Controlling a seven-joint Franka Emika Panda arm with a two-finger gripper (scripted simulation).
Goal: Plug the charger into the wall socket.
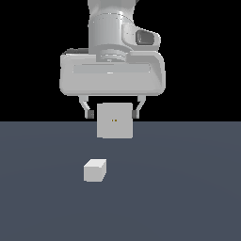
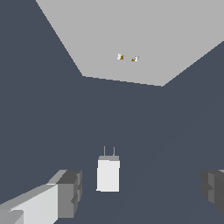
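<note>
The charger [image 1: 95,170] is a small white cube-like block lying on the dark floor, towards the exterior view's left. In the wrist view the charger [image 2: 108,174] shows two thin prongs that point towards the wall socket [image 2: 131,43]. The wall socket [image 1: 114,120] is a larger flat upright white square with two tiny orange dots at its centre. My gripper [image 1: 112,114] hangs well above the floor, open and empty, with its fingers [image 1: 88,113] showing on either side of the socket panel. In the wrist view the charger lies between the fingers [image 2: 65,192] but closer to one, far below them.
The dark grey-blue floor [image 1: 188,197] stretches all around the two blocks. Behind it there is only black background. No other objects show in either view.
</note>
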